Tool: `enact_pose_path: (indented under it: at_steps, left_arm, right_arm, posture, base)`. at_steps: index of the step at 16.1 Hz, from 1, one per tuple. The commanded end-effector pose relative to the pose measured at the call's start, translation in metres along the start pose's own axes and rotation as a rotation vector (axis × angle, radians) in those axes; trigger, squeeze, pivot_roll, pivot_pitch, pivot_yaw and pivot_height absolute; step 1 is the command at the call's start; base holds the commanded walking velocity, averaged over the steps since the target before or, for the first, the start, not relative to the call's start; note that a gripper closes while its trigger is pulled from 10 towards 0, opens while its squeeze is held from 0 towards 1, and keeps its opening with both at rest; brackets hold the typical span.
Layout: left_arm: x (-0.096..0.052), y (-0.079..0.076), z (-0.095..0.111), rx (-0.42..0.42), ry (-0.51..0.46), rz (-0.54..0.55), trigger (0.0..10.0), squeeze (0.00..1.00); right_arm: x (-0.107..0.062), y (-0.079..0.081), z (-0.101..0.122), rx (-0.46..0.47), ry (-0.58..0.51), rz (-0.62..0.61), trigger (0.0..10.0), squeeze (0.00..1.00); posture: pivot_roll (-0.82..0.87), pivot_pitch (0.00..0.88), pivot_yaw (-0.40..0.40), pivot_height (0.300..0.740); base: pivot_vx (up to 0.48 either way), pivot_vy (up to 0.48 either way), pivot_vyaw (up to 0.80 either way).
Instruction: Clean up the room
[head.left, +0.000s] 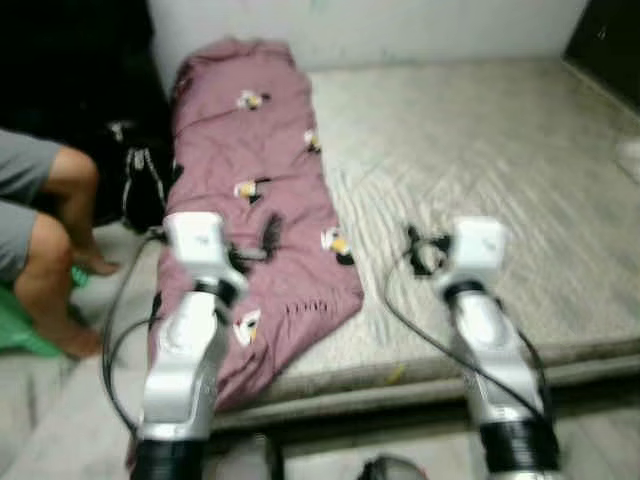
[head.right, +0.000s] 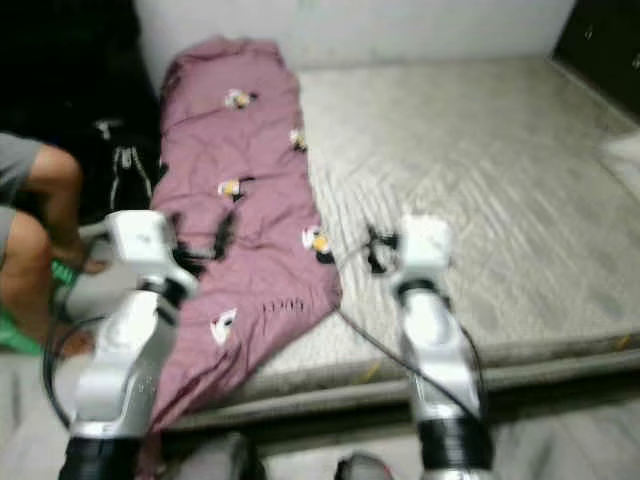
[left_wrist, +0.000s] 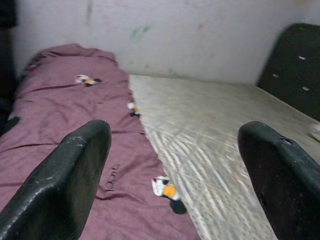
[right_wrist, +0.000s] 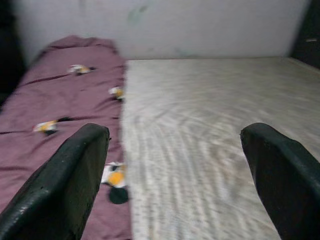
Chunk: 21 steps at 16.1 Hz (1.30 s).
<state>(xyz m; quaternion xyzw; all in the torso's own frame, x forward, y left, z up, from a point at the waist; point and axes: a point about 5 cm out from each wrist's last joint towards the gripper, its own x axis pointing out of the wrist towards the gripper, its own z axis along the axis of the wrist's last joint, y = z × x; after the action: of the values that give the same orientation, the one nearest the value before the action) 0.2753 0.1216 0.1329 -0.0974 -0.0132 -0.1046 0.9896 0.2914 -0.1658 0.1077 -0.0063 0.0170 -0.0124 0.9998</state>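
A mauve blanket (head.left: 255, 170) printed with small black, white and orange figures lies lengthwise along the left side of a grey mattress (head.left: 480, 170). Its near corner hangs over the mattress's front edge. My left gripper (head.left: 262, 240) hovers over the blanket's lower half. In the left wrist view its two black fingers (left_wrist: 75, 175) stand wide apart, open, with nothing between them. My right gripper (head.left: 425, 250) is held above the bare mattress just right of the blanket's edge. It is open too, with its fingers (right_wrist: 75, 175) spread and holding nothing.
A person's bare legs (head.left: 55, 250) are on the left beside the mattress, with something green (head.left: 20, 330) on the floor under them. A white wall (head.left: 400, 30) runs behind the mattress. A black panel (head.left: 605, 40) stands at the far right corner, with a pale object (head.left: 630, 155) near it.
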Motion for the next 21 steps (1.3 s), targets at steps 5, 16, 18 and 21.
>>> enact_pose_path:
  at_steps: [5, 16, 18, 21]
  left_arm:
    - [-0.003, 0.014, 0.005, 0.068, -0.019, 0.055, 10.0, 0.0]
    - [-0.02, 0.045, 0.002, 0.108, 0.017, 0.164, 10.0, 0.0]
    - [-0.023, 0.046, 0.002, 0.104, 0.021, 0.159, 10.0, 0.0]
    - [-0.027, 0.048, 0.002, 0.086, 0.033, 0.177, 10.0, 0.0]
  right_arm:
    - [-0.001, -0.004, 0.006, 0.002, -0.024, -0.021, 10.0, 0.0]
    - [-0.016, -0.03, 0.002, -0.023, -0.003, -0.089, 10.0, 0.0]
    - [-0.02, -0.033, 0.001, -0.025, 0.004, -0.098, 10.0, 0.0]
    - [-0.024, -0.038, 0.002, 0.014, 0.013, -0.131, 10.0, 0.0]
  posture:
    - [-0.02, 0.0, -0.002, 0.74]
    - [-0.02, 0.0, 0.005, 0.74]
    - [-0.02, 0.0, 0.01, 0.74]
    - [-0.02, 0.0, 0.016, 0.74]
  base:
    - [0.0, 0.096, 0.0]
    - [0.0, 0.0, -0.07]
    - [0.0, 0.0, -0.8]
    - [0.0, 0.0, -0.8]
